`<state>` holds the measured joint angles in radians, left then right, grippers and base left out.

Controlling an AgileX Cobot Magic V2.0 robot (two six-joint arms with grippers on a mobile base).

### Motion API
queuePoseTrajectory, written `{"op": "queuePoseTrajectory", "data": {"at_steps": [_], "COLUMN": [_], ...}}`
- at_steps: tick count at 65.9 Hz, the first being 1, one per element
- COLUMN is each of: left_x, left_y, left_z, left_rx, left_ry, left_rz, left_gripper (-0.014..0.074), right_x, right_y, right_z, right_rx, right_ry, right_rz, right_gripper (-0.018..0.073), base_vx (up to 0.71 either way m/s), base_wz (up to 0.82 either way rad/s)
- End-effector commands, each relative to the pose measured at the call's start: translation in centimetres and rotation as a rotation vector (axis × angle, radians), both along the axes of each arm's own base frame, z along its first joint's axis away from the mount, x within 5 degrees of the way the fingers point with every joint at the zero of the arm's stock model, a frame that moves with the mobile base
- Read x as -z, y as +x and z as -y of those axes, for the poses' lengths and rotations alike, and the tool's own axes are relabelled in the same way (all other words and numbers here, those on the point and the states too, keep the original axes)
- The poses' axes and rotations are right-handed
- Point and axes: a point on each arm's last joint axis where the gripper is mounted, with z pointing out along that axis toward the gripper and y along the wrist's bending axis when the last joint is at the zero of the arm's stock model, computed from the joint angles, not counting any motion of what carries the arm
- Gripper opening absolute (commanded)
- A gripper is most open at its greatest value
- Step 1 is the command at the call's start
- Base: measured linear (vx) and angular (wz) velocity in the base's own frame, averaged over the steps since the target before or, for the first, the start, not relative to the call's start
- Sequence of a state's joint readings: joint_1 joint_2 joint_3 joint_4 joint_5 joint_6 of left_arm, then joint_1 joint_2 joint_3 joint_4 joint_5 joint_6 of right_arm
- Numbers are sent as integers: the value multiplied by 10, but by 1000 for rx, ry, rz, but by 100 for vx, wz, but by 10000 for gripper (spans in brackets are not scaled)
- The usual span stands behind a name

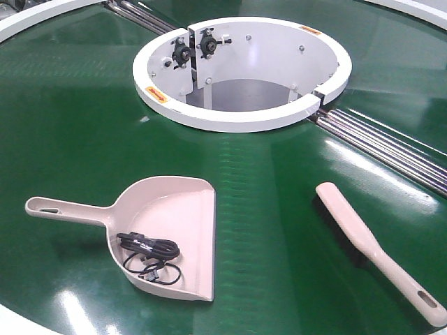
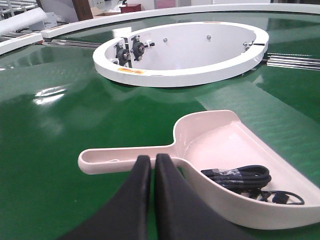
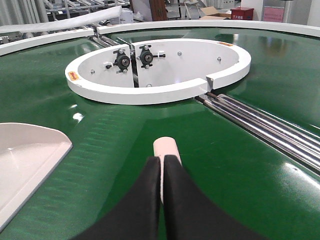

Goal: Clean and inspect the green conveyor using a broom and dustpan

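Black pincers (image 2: 150,165) (image 3: 161,167) both pressed together, seemingly holding nothing, above dustpan (image 2: 220,145) and broom (image 3: 165,147).

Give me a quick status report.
Both hands shut, empty. Dustpan and broom lie apart on conveyor. Black cable sits in dustpan.

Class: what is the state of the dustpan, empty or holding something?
Holding something: a coiled black cable lies inside the dustpan, near its back wall, on the green conveyor.
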<state>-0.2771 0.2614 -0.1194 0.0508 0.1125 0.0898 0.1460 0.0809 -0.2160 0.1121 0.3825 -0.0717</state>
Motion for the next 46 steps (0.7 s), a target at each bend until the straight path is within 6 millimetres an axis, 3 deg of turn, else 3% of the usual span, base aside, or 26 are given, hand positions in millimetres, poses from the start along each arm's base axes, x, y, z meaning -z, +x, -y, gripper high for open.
{"op": "queuePoseTrajectory", "data": {"at_steps": [1, 16, 46], "left_x": [-5, 28, 28], "left_y": [-1, -17, -20], "left_z": [1, -8, -10], "left_rx": [10, -63, -80], "left_ry": [-45, -157, -141], "left_rz": [88, 220, 235], "left_gripper": [-8, -8, -8], "right_x": [-14, -14, -14], "right_y": [2, 2, 2], "right_z": [0, 0, 0], "right_rx": [8, 8, 8], "right_ry": [13, 13, 11], "right_rz": [82, 82, 83], "right_gripper": [-10, -10, -10], "base_vx": [0, 0, 0], "base_wz": [0, 0, 0]}}
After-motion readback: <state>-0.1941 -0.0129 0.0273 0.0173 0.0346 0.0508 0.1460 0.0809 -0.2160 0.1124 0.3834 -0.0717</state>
